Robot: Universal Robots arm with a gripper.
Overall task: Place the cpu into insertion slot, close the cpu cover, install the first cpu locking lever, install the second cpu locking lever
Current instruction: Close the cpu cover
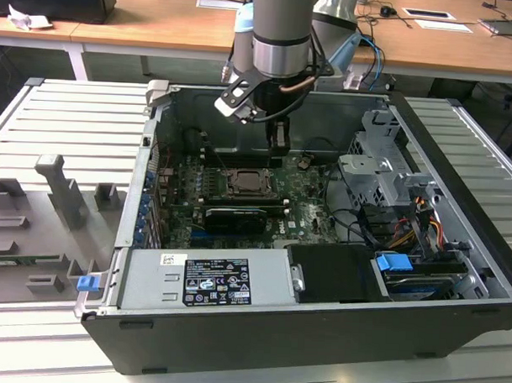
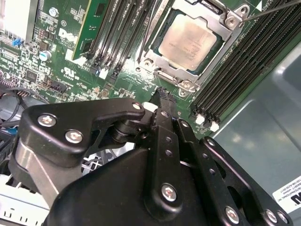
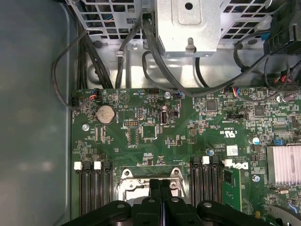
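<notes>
The cpu [image 2: 190, 35], with its pale metal top, lies in the insertion slot [image 1: 249, 183] on the green board. The silvery cpu cover [image 2: 165, 74] lies flat around it, framing the chip. A thin metal lever rod [image 2: 273, 9] slants away from one corner of the socket, over the memory slots. My gripper [image 2: 162, 94] hangs just above the board beside the socket, its two black fingers pressed together with nothing between them. In the first wrist view the gripper [image 3: 160, 186] covers part of the socket frame [image 3: 127, 175]. In the exterior view the gripper [image 1: 279, 143] stands behind the socket.
Long black memory slots [image 2: 117, 33] flank the socket on both sides. Cables [image 3: 155, 56] and a metal drive cage [image 1: 383, 162] fill the case on the exterior view's right. A power supply [image 1: 207, 278] lies in front, and a black card [image 1: 234, 218] stands near the socket.
</notes>
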